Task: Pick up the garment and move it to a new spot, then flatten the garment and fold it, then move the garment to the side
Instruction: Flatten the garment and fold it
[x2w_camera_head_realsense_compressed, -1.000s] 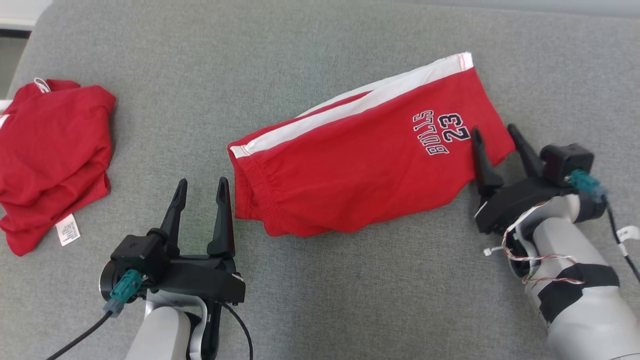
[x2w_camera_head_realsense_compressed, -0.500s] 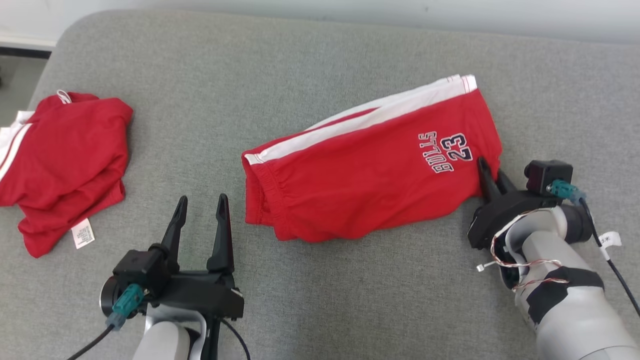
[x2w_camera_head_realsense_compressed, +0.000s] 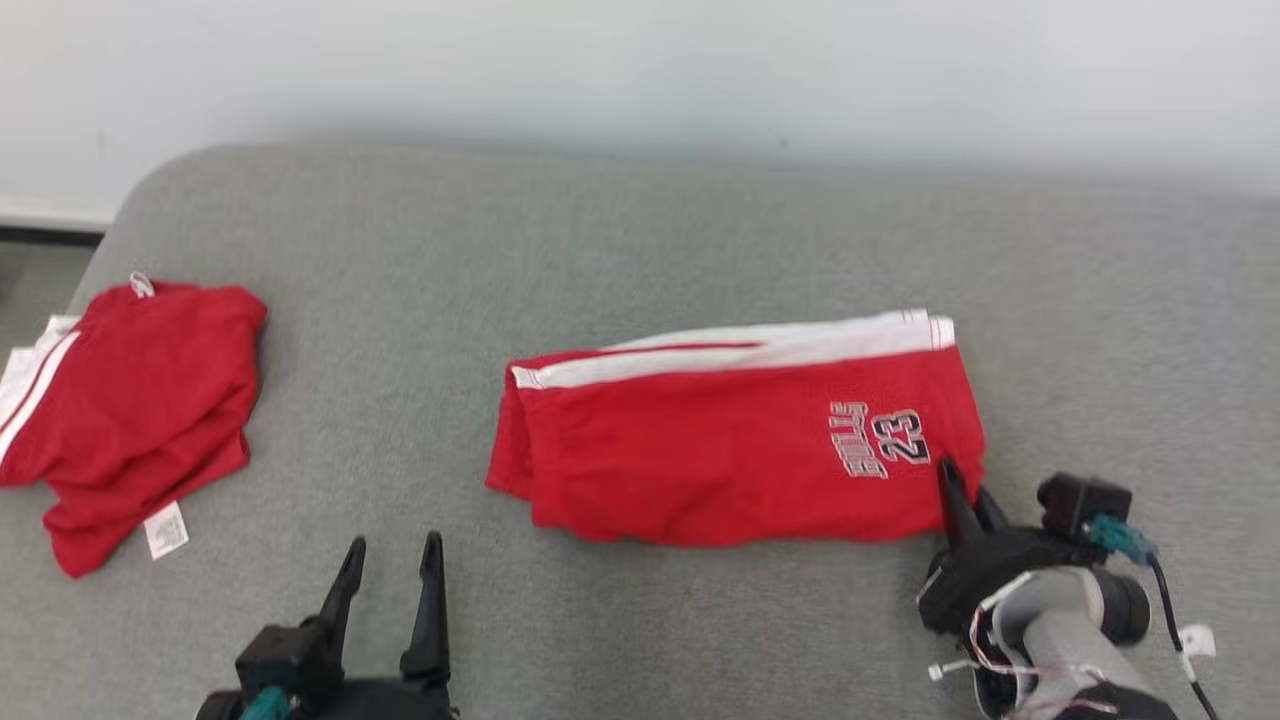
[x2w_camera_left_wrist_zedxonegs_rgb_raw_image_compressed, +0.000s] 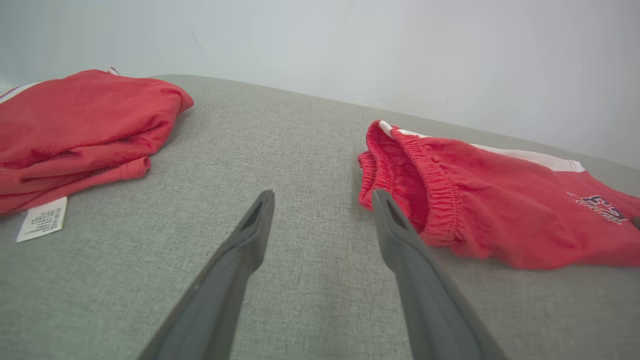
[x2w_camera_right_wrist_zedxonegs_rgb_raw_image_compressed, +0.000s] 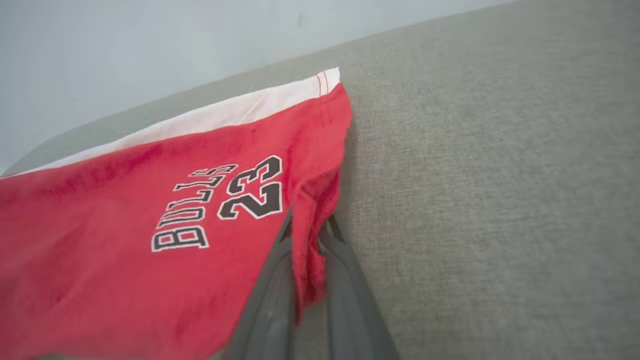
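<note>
Right pincer (x2w_camera_head_realsense_compressed: 962, 488) clamped on a corner of the shorts (x2w_camera_head_realsense_compressed: 720, 460); left pincer (x2w_camera_head_realsense_compressed: 393, 548) spread wide, empty.
Head view: shorts run left from the right pincer, with bare cushion (x2w_camera_head_realsense_compressed: 620, 250) beyond. Left wrist view: waistband (x2w_camera_left_wrist_zedxonegs_rgb_raw_image_compressed: 440, 200) edge just right of the fingers. Right wrist view: cloth bunched between the fingers, open cushion to the right.

The red shorts (x2w_camera_head_realsense_compressed: 720, 460), white-striped and printed BULLS 23, are laid folded lengthwise, waistband at 9 o'clock, hem at 3 o'clock.
</note>
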